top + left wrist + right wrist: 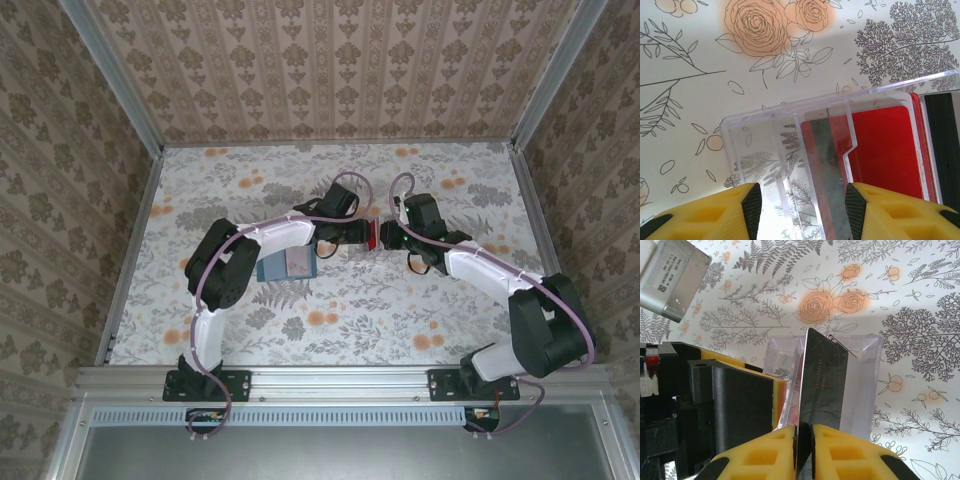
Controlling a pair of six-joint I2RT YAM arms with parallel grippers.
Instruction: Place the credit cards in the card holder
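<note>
Between the right gripper's [803, 440] two yellow fingertips, a grey card [822, 385] stands on edge, its lower edge not yet pinched by both pads. The jaws are closing on it with a small gap still between them. The card rises straight up from the fingertips, and its upper part stands against the clear tray [865, 380].

The clear tray stands on the table [400, 320] near the centre. In the left wrist view its stepped dividers are visible, and a stack of red cards [885, 150] fills the compartment on the right. The left gripper [802, 210] straddles one section of the tray with a pad on either side. Its jaws are part-way closed and grip the tray. In the right wrist view, one of its yellow pads lies flush against the tray's left wall.

In the top view the two grippers meet nose to nose with the red cards between them. The card holder [272, 268] lies flat on the table, well apart from both grippers and partly under the left arm. A pale card [300, 263] rests on its right half.
</note>
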